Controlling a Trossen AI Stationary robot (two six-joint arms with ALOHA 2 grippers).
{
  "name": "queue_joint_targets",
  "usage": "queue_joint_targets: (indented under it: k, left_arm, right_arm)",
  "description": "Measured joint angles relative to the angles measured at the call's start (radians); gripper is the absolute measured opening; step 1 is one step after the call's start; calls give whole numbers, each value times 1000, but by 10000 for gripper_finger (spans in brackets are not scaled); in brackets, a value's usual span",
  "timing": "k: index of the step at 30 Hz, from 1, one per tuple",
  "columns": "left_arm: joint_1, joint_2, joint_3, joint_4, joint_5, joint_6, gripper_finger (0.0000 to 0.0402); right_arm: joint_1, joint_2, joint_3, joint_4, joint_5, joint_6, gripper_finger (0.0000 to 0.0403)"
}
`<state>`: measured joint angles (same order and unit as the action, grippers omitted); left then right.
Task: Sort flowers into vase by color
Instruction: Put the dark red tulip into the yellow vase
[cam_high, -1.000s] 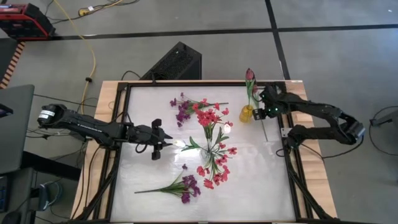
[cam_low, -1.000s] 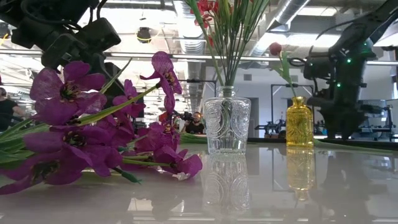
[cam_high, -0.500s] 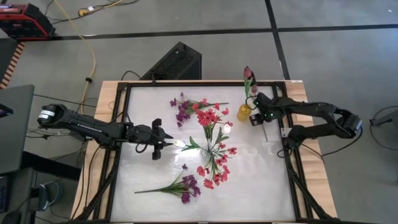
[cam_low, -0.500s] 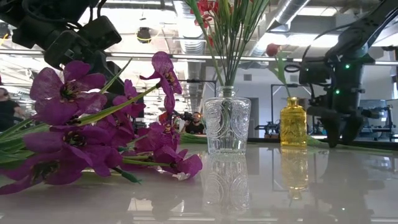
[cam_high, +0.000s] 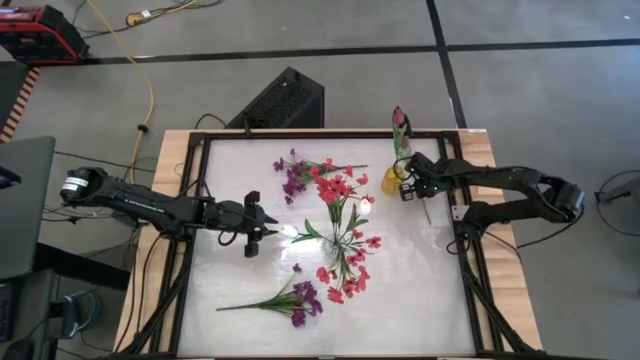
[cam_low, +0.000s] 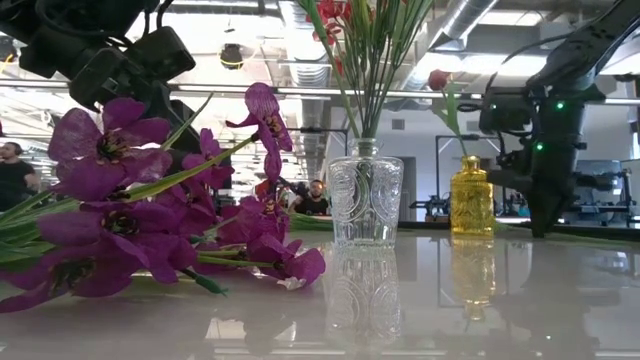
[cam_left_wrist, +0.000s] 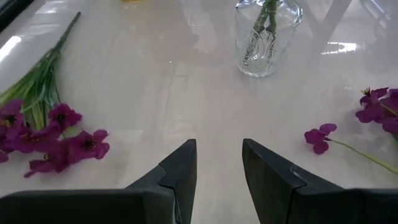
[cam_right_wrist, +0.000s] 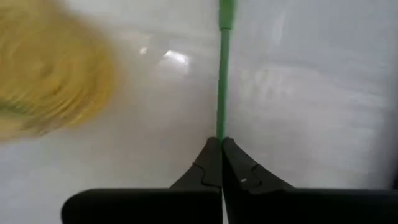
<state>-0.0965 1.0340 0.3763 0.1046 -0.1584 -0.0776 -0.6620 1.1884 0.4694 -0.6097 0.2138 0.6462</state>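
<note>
My right gripper (cam_high: 406, 190) is down at the table beside a small yellow vase (cam_high: 393, 180) that holds a dark maroon tulip (cam_high: 399, 117). It is shut on a thin green stalk (cam_right_wrist: 222, 74) lying on the table (cam_high: 430, 290). A clear glass vase (cam_high: 340, 242) at mid table holds red-pink flowers (cam_high: 338, 188). Purple flowers lie on the table at the far side (cam_high: 294, 176) and the near side (cam_high: 298, 300). My left gripper (cam_high: 256, 236) hovers open left of the glass vase, with nothing between its fingers (cam_left_wrist: 180, 177). My right gripper pinches the green stalk (cam_right_wrist: 221, 127) between its two fingertips, coming from above and pointing down. The stalk runs straight away from the fingertips and lies on the table. Which end of the flower this is does not show.
The yellow vase (cam_low: 472, 196) stands close to my right gripper (cam_low: 545, 228), on its left. A dark metal frame (cam_high: 470, 280) borders the table. Bare table lies between the glass vase (cam_low: 365, 200) and the right edge.
My right gripper has moved a little toward the yellow vase and down to the table, then shut on the green stalk lying there. My left arm has kept still.
</note>
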Motion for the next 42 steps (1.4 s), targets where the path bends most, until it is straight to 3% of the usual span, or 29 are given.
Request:
queue_joint_targets:
  k: [7,15,19,23,27,33,42]
  left_arm:
    - [-1,0,0,-26,22,-21,119]
    - [-2,0,0,-59,22,-62,119]
    - [-2,0,0,-59,20,-46,119]
    - [-2,0,0,-25,-16,-10,119]
    - [-2,0,0,19,-39,40,119]
    - [-2,0,0,74,-32,95,119]
    - [-2,0,0,45,-30,83,119]
  right_arm:
    - [-5,-199,45,-1,117,0,16]
    - [25,-596,61,-1,222,1,16]
    - [81,-793,61,111,262,-21,16]
    - [192,-898,47,328,247,-111,16]
    - [309,-924,-53,599,252,-200,16]
    - [392,-850,-224,941,391,-320,16]
    - [391,-717,-303,1167,504,-446,16]
